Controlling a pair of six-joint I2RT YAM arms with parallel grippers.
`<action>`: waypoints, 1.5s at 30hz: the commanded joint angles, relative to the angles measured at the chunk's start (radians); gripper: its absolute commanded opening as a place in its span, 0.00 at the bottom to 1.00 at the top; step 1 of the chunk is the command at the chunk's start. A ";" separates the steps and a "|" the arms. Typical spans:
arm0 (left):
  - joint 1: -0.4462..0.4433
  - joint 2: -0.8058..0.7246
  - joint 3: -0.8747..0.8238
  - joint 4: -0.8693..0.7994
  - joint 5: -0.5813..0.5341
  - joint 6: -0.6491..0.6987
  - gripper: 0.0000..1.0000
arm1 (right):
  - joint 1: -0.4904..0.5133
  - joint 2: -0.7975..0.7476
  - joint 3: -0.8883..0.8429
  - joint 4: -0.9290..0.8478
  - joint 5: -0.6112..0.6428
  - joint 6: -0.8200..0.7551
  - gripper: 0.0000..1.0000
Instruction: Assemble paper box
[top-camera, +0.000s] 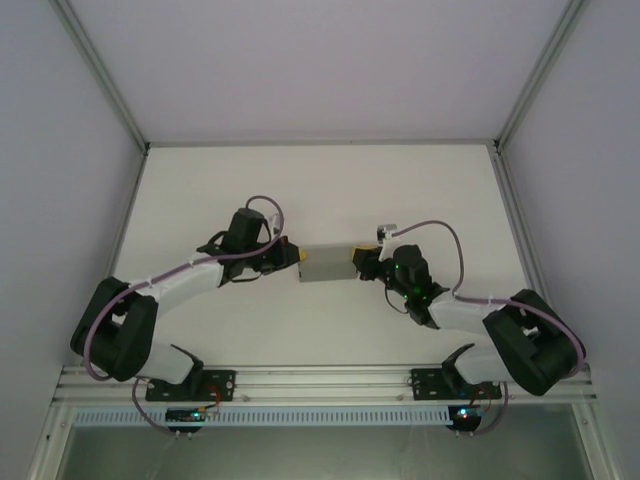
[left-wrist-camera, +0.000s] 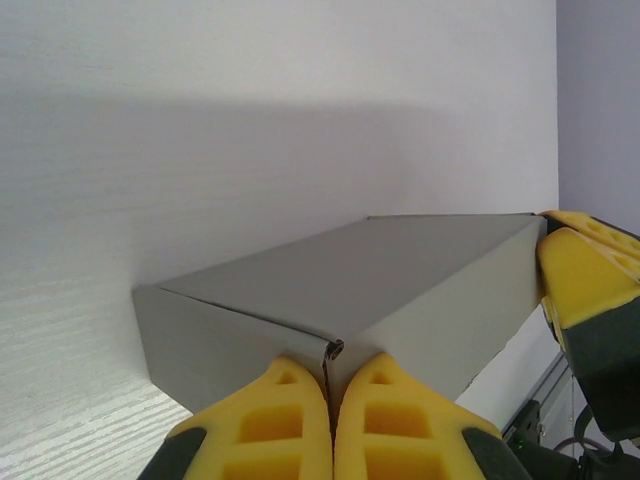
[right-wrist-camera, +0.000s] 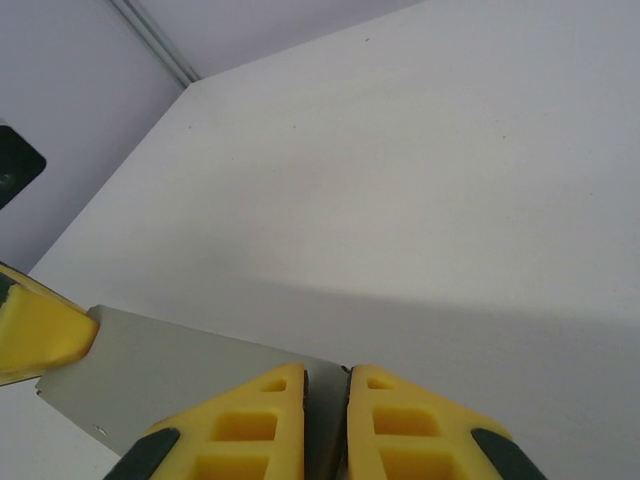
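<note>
Hiding box (top-camera: 327, 263) ends, left pincer (left-wrist-camera: 332, 372), right pincer (right-wrist-camera: 327, 378)

We can read no text, label, brand, number or sign in any of the views. The paper box (left-wrist-camera: 400, 270) has plain grey faces.

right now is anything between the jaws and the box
Nothing visible stands between them. The left jaws pinch the box at its left end, and the right jaws pinch its right end.
</note>
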 joint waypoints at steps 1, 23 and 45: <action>-0.013 0.045 0.007 -0.213 -0.112 0.073 0.26 | 0.018 0.012 -0.002 -0.397 -0.136 -0.068 0.00; 0.080 -0.139 0.435 -0.579 -0.468 0.305 1.00 | 0.010 -0.063 0.750 -1.234 -0.278 -0.768 0.99; 0.284 -0.252 0.274 -0.673 -0.474 0.277 1.00 | 0.172 0.631 1.358 -1.810 0.021 -1.226 0.87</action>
